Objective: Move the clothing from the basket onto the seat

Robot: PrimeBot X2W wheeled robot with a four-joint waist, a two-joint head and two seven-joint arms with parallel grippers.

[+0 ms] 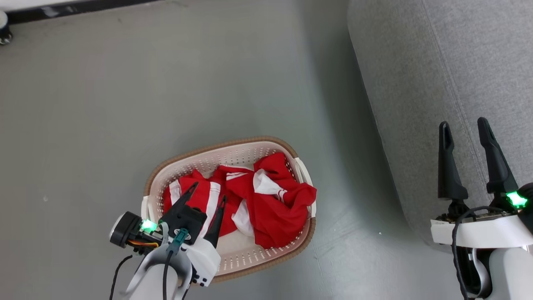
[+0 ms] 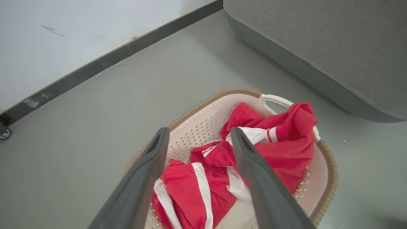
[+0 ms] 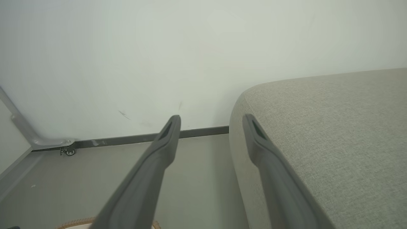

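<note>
- My left gripper is spread wide with nothing pinched. It hovers over the near-left part of the basket, fingers pointing in over the pile.
- The clothing is all in the basket, a crumpled red heap with broad white stripes. In my left wrist view a striped piece sits right in the gap between my two fingers.
- I can't tell whether my fingertips touch the fabric or hang just above it (the angle is no help).
- One red piece is bunched up higher on the side nearest the seat. It flops over the rim there, just below the white handle.
- The basket stands on the grey floor, to the left of the seat. It's near it but not touching, with a strip of floor between them.
- My right gripper is also spread wide and holding nothing, fingers pointing up the head view. It sits over the rounded edge of the seat, well apart from the basket.
- In my right wrist view, one finger shows against the floor and the other against the grey woven cushion.
- Behind it all is a pale wall with a dark baseboard, and a small caster wheel on the floor beside it.
</note>
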